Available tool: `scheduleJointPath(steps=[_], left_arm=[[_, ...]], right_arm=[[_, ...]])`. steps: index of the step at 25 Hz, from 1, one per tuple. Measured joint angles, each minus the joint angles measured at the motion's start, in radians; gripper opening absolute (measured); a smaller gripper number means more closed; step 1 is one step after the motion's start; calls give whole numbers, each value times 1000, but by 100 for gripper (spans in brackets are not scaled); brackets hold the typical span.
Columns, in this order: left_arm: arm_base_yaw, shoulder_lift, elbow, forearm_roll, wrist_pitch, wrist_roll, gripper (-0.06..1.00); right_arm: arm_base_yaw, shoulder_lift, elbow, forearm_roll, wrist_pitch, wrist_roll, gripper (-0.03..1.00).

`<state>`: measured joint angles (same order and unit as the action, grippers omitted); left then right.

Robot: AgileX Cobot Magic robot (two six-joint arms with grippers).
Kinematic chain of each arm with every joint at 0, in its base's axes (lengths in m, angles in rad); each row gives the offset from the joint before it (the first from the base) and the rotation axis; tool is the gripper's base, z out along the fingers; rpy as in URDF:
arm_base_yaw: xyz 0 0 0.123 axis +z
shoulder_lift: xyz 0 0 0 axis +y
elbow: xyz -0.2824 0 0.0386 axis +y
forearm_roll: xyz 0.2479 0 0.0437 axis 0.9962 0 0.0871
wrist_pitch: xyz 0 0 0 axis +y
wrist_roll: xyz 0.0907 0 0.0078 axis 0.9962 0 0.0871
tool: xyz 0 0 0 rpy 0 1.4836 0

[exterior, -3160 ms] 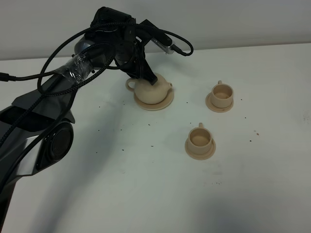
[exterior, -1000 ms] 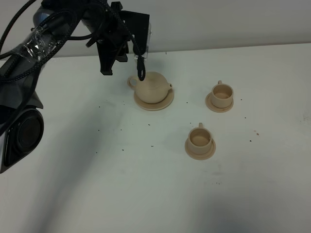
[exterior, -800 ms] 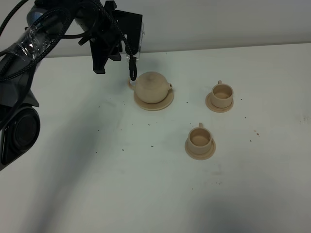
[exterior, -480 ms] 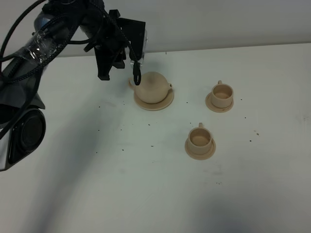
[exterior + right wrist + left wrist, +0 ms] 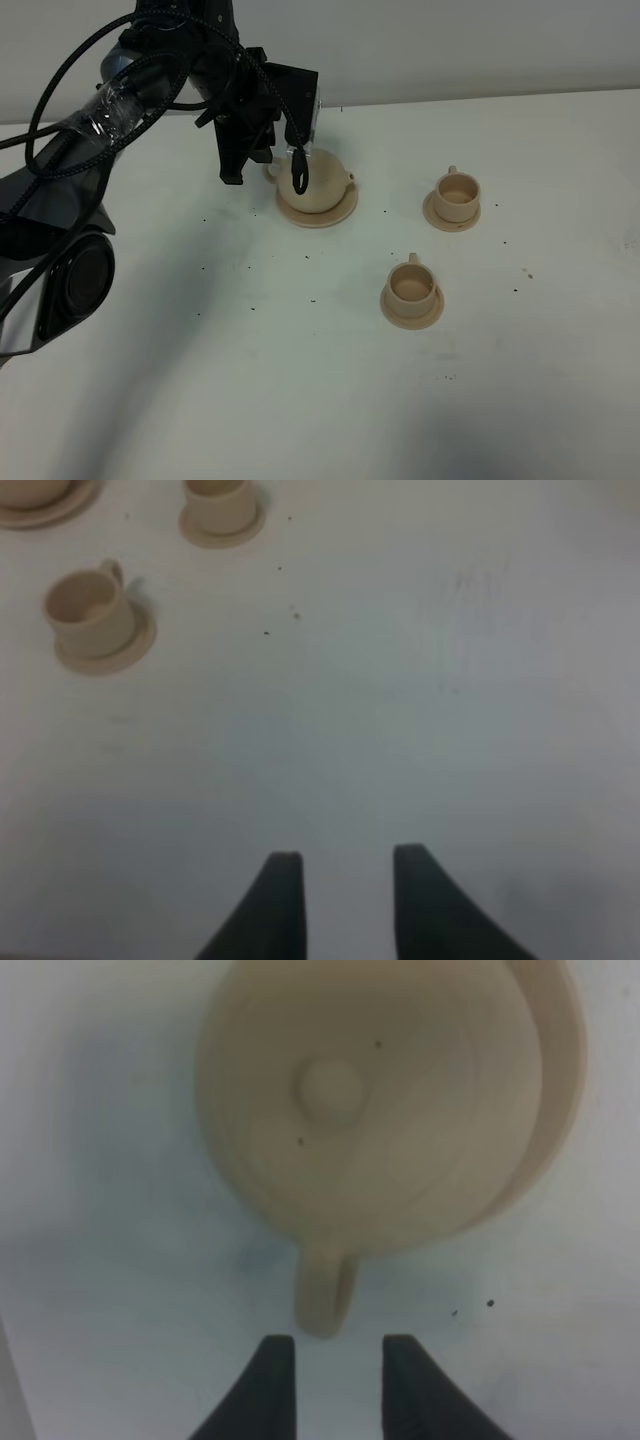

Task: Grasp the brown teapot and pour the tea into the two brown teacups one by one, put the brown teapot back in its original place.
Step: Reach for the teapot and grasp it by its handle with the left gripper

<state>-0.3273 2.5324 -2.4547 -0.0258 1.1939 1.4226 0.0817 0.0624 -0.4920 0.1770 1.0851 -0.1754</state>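
The brown teapot (image 5: 320,180) stands on its wide saucer, the original place (image 5: 322,215), at the back of the table. From above, its lid knob (image 5: 330,1088) and loop handle (image 5: 325,1295) show. My left gripper (image 5: 337,1344) is open, its fingertips just short of the handle with nothing between them; the arm (image 5: 250,120) hangs over the pot's left side. The two brown teacups stand upright on small saucers, one (image 5: 458,190) to the right and one (image 5: 412,285) nearer the front. My right gripper (image 5: 345,865) is open over bare table and holds nothing.
A black cable loop (image 5: 298,176) dangles from the left arm in front of the teapot. Small dark specks dot the white table (image 5: 300,380). The right wrist view shows both cups (image 5: 95,610) (image 5: 220,505) far off. The back wall (image 5: 450,40) runs behind the table.
The left arm drew off to the left, then came back to the right, beside the teapot's handle. Its jaws opened a little wider. Teapot and cups stayed put.
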Motion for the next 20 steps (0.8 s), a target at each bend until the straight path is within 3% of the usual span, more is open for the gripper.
scheduleJointPath(steps=[20], left_arm=[[-3,44,1,-2,-73,-51,30]], right_arm=[[0,0,0,0,0,0,23]])
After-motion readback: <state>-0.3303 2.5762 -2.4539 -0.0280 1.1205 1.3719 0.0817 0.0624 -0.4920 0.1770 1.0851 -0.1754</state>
